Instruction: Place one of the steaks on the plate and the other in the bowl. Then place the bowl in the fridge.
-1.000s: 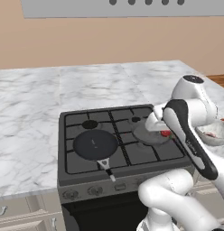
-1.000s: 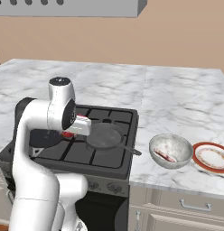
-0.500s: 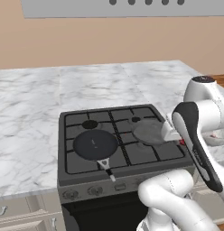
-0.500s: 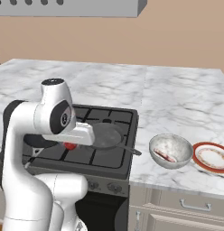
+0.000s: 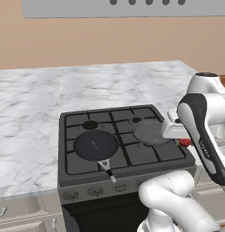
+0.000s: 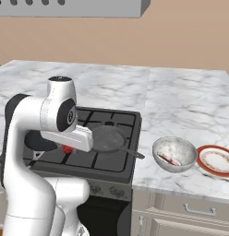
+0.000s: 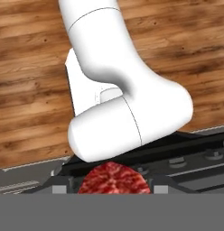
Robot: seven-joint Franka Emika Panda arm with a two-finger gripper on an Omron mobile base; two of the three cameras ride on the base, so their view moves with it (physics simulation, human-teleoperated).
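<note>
We see the gripper [image 6: 66,149] has shifted slightly over the stove toward its front edge, jaws clamped on the marbled steak [image 7: 113,178], so the plate [image 6: 217,161] beyond the bowl [image 6: 174,154] comes next.

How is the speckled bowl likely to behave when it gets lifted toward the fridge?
The bowl looks rigid and deep-walled, so it probably won't flex. The steak lying inside could slide and shift the weight if the bowl tilts. Its smooth round wall may slip in a rim pinch.
</note>
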